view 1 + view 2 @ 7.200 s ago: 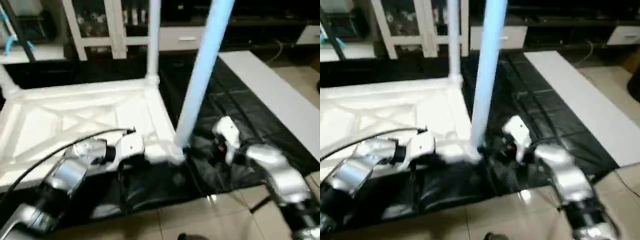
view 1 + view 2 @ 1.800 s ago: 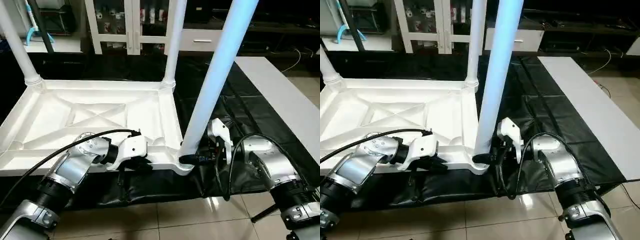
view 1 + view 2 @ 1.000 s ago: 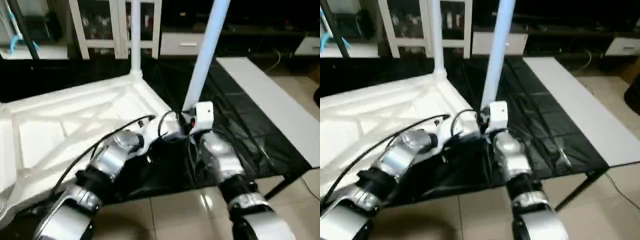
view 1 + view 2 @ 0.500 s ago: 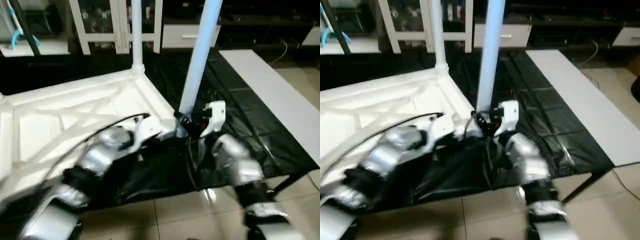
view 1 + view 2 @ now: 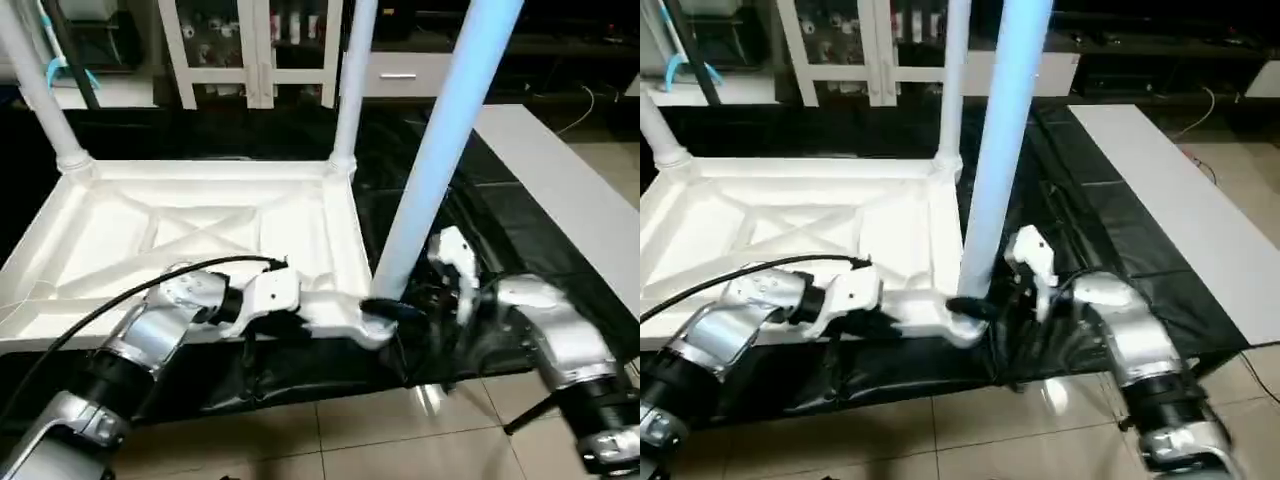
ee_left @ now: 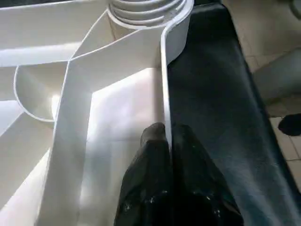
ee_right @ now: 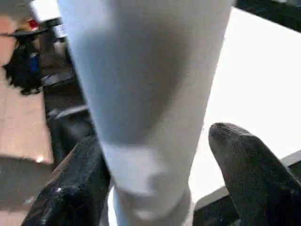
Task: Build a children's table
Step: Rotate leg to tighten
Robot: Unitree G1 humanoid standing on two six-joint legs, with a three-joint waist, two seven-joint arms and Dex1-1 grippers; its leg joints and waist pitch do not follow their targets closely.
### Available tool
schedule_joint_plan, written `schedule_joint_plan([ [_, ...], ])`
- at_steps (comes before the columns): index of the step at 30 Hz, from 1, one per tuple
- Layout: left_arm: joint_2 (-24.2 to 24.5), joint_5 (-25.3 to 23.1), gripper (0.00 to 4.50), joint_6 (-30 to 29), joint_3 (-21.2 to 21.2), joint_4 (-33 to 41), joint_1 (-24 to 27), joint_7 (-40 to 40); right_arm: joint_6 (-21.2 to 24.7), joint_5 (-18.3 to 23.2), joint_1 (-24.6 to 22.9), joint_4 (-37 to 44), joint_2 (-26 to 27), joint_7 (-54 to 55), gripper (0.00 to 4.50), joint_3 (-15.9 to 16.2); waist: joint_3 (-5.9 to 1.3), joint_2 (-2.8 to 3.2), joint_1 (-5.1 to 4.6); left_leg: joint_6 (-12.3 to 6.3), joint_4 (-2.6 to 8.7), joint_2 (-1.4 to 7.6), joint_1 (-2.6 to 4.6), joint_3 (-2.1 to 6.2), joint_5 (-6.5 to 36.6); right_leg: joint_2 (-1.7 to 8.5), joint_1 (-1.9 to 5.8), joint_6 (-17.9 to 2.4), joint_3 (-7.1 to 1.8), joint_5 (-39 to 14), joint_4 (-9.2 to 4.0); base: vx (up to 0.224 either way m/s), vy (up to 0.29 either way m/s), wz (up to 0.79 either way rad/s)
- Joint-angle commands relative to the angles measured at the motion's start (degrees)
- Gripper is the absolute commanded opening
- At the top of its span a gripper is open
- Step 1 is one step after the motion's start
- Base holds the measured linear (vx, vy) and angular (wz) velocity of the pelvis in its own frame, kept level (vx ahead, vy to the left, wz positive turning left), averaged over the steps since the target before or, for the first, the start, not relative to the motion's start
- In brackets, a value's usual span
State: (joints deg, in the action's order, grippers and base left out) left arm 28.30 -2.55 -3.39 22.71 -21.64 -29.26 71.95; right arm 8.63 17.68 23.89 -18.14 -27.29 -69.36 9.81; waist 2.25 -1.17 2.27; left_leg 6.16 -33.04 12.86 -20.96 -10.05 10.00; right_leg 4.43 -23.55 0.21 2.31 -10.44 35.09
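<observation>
My left gripper (image 6: 167,136) pinches the rim of the upturned tabletop (image 5: 200,225). My right gripper (image 7: 155,165), nearer the near-right corner, stands open astride the upright leg (image 5: 440,150), whose long axis rises straight between its fingers (image 7: 244,169).

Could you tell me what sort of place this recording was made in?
Probably a home-like room or a lab staged as one: a white glass-door cabinet stands at the back, beige glossy floor tiles cover the ground, and a low black table carries the work.
</observation>
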Motion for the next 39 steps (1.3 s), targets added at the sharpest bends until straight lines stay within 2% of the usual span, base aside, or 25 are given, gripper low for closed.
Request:
schedule_joint_plan([
  [1, -0.03, 0.06, 0.0, 1.37, 1.51, 0.54, 0.82, 1.8, 0.67, 0.26, -0.67, 1.38, -1.08, -1.38, 3.34, 0.86, -3.1, -0.24, -0.09, -2.67, 3.46, 0.12, 0.54, -0.65, 15.15, 2.04, 2.72, -12.21, -1.7, -12.81, -4.42, 0.0, 0.0, 0.0],
  [6, 0.13, 0.09, 0.0, 1.45, 1.1, 0.71, 1.02, 2.53, -0.25, -1.0, -1.14, 1.16, -2.17, -3.91, 3.34, 1.68, -3.35, -0.24, -0.15, -3.25, 3.28, 0.05, 0.3, -0.62, 12.68, 1.96, 2.91, -12.63, -1.6, -9.78, -4.04, 0.0, 0.0, 0.0],
  [7, 0.19, 0.19, 0.0, 1.33, 1.15, 0.88, 1.06, 2.54, -0.42, -1.1, -1.1, 1.01, -2.11, -4.01, 3.09, 1.59, -3.41, -0.24, -0.17, -3.32, 3.25, 0.05, 0.26, -0.6, 12.41, 1.97, 2.96, -12.77, -1.59, -9.27, -3.94, 0.0, 0.0, 0.0],
  [11, 0.23, 0.42, 0.0, 1.0, 1.45, 1.22, 1.1, 2.64, -1.45, -2.51, -0.49, -0.96, -0.97, -2.74, 2.89, 2.34, -3.38, 0.03, -0.22, -3.47, 3.17, 0.04, 0.34, -0.64, 12.25, 1.94, 2.89, -13.43, -1.59, -8.49, -3.89, 0.0, 0.0, 0.0],
  [12, 0.21, 0.45, 0.0, 0.94, 1.57, 1.16, 1.03, 2.77, -1.54, -2.91, -0.36, -1.5, -0.66, -2.6, 2.77, 2.91, -3.38, -0.13, -0.27, -3.35, 3.19, 0.04, 0.35, -0.66, 12.49, 1.94, 2.88, -13.43, -1.56, -8.77, -3.95, 0.0, 0.0, 0.0],
  [18, 0.11, 0.32, 0.0, 0.92, 1.58, 1.02, 0.93, 2.92, -2.12, -3.61, 0.63, -3.49, 0.26, -1.53, 2.19, 3.03, -3.41, 0.02, -0.25, -3.25, 3.18, 0.07, 0.5, -0.65, 12.73, 1.9, 2.91, -13.72, -1.56, -8.3, -3.86, 0.0, 0.0, 0.0],
  [24, 0.32, 0.06, 0.0, 0.71, 1.6, 1.03, 0.97, 2.88, -1.81, -3.8, 1.55, -5.22, 1.39, 0.29, 2.0, 2.29, -3.43, 0.04, -0.43, -3.13, 3.13, 0.0, 0.38, -0.62, 12.9, 1.91, 3.01, -13.79, -1.55, -8.43, -3.81, 0.0, 0.0, 0.0],
  [26, -0.01, -2.01, 0.0, 0.91, 1.88, -0.07, 0.57, 0.02, -1.97, -6.25, 2.58, -8.77, 3.72, 7.33, 1.98, 1.06, -3.35, 0.03, -0.56, -2.99, 3.13, -0.05, 0.39, -0.66, 13.24, 1.92, 2.77, -13.77, -1.55, -9.26, -3.91, 0.0, 0.0, 0.0],
  [27, -1.02, -4.72, 0.0, 0.37, 2.27, -1.94, -0.28, -4.24, -1.98, -8.64, 3.24, -12.76, 5.87, 14.89, 1.97, 0.29, -3.09, -0.3, -0.99, -1.61, 3.46, -0.13, 0.15, -0.42, 15.07, 1.96, 2.89, -12.16, -1.37, -14.36, -4.24, 0.0, 0.0, 0.0],
  [28, -1.46, -5.46, 0.0, -0.06, 2.33, -2.54, -0.56, -5.65, -2.06, -9.1, 3.4, -14.07, 6.54, 17.05, 1.96, 0.08, -2.83, -0.16, -1.14, -1.1, 3.58, -0.16, 0.18, -0.41, 16.17, 1.96, 2.62, -11.34, -1.35, -16.98, -4.46, 0.0, 0.0, 0.0],
  [29, -1.64, -5.77, 0.0, -0.23, 2.36, -2.78, -0.67, -6.22, -2.09, -9.29, 3.46, -14.6, 6.81, 17.93, 1.96, -0.01, -2.69, -0.05, -1.44, -0.04, 3.58, -0.26, 0.71, -0.27, 19.06, 2.07, 2.21, -10.0, -1.3, -22.46, -5.06, 0.0, 0.0, 0.0],
  [30, -4.15, -6.45, 0.0, -1.66, 1.63, -4.77, -1.57, -10.82, -0.71, -8.98, 3.79, -17.62, 9.32, 24.15, 1.96, -1.63, -2.77, -0.58, -1.75, 0.39, 3.58, -0.19, 0.91, -0.17, 20.35, 2.06, 2.14, -9.2, -1.36, -24.05, -5.3, 0.0, 0.0, 0.0],
  [32, -7.5, -6.8, 0.0, -3.57, 0.95, -7.12, -2.87, -15.68, 1.01, -8.45, 4.61, -20.83, 12.82, 32.83, 1.94, -3.92, -2.67, -0.28, -2.0, 0.71, 3.64, -0.3, 1.06, -0.07, 21.36, 2.04, 1.9, -9.05, -1.4, -25.02, -5.43, 0.0, 0.0, 0.0],
  [33, -9.11, -7.71, 0.0, -4.93, 0.82, -8.57, -3.82, -18.99, 1.29, -9.07, 5.26, -22.4, 14.41, 38.52, 1.94, -4.84, -2.5, -0.18, -2.52, 1.75, 3.8, -0.33, 1.2, 0.32, 23.74, 2.05, 1.69, -7.89, -1.09, -28.36, -5.78, 0.0, 0.0, 0.0],
  [34, -9.96, -8.39, 0.0, -5.76, 0.82, -9.48, -4.46, -20.97, 1.26, -9.62, 5.72, -23.29, 15.26, 41.9, 1.94, -5.25, -2.55, -0.12, -2.68, 1.89, 3.85, -0.4, 1.05, 0.55, 24.44, 2.06, 1.85, -7.49, -0.91, -29.1, -5.81, 0.0, 0.0, 0.0],
  [35, -12.11, -9.4, 0.0, -7.78, -0.15, -11.39, -5.97, -26.91, 1.05, -10.18, 6.81, -25.05, 16.98, 49.65, 1.94, -6.71, -2.51, -0.13, -3.03, 2.29, 3.94, -0.5, 0.71, 0.66, 25.1, 1.96, 1.91, -6.55, -0.75, -29.44, -5.88, 0.0, 0.0, 0.0],
  [36, -14.62, -10.09, 0.0, -10.51, -1.38, -13.48, -7.79, -33.15, 0.59, -9.77, 8.14, -26.97, 19.22, 57.33, 1.94, -8.78, -2.68, -0.12, -3.11, 2.34, 3.95, -0.52, 1.02, 0.8, 25.8, 2.05, 1.81, -6.4, -0.64, -29.87, -6.02, 0.0, 0.0, 0.0],
  [37, -15.16, -10.19, 0.0, -11.17, -1.62, -13.91, -8.19, -34.34, 0.45, -9.52, 8.43, -27.36, 19.76, 58.72, 1.94, -9.26, -2.66, -0.09, -3.32, 2.25, 3.62, -0.69, 1.53, 0.67, 26.94, 2.0, 1.2, -6.2, -0.65, -30.49, -6.44, 0.0, 0.0, 0.0],
  [38, -16.24, -10.41, 0.0, -12.48, -2.12, -14.74, -8.94, -36.41, -0.03, -9.01, 9.08, -28.33, 20.97, 61.07, 1.93, -10.44, -2.82, -0.31, -3.36, 1.62, 3.5, -0.83, 1.68, 0.73, 27.52, 1.92, 1.26, -5.99, -0.46, -30.9, -6.68, 0.0, 0.0, 0.0],
  [39, -17.69, -10.63, 0.0, -12.15, -2.26, -16.09, -10.1, -38.12, -2.44, -10.06, 9.93, -28.74, 22.58, 64.21, 1.93, -10.74, -2.93, -0.18, -3.3, 0.91, 3.61, -0.91, 1.22, 0.74, 26.55, 2.05, 1.54, -5.87, -0.5, -29.66, -6.77, 0.0, 0.0, 0.0],
])
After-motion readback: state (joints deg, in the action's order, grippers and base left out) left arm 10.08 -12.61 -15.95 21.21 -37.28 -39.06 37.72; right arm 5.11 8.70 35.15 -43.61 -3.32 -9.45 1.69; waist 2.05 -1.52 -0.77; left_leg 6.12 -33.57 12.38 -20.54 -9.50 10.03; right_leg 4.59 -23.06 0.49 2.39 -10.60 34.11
